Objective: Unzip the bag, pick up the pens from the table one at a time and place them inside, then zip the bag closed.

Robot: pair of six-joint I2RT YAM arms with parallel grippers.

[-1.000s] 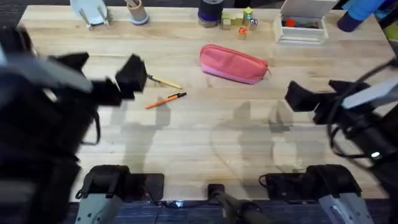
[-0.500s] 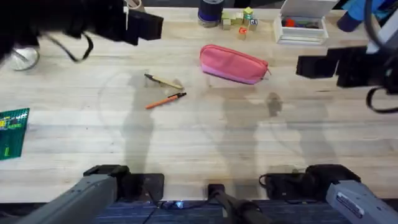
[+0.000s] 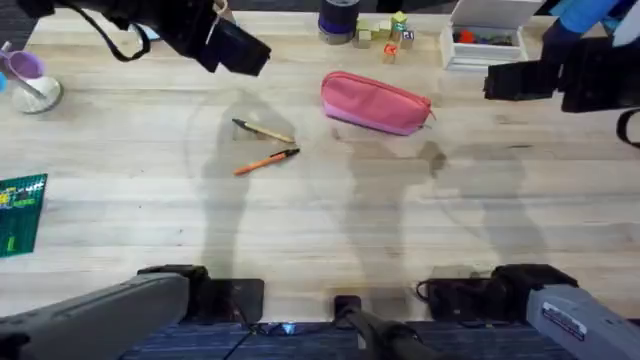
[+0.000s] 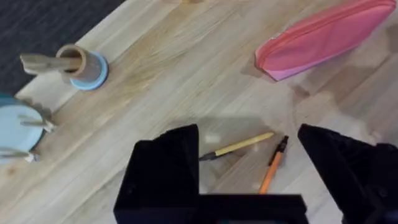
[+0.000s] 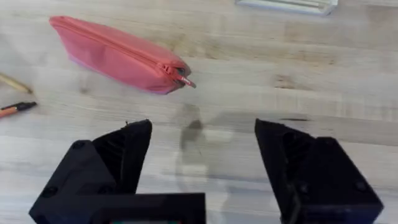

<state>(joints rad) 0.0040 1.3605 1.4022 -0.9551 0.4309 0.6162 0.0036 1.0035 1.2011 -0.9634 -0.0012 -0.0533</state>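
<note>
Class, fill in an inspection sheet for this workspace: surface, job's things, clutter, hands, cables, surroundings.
Surface: wooden table, grain visible.
Job's things: pink bag zipped shut; orange pen and tan pen lying beside each other, apart from the bag.
Clutter: toy blocks, white box, green card, cup with sticks.
Hands: left hand open above the pens; right hand open near the bag; both empty.
Cables: one on the left arm.
Surroundings: dark floor.

Bare table around bag and pens; cup, blocks, box crowd far edge behind bag.
</note>
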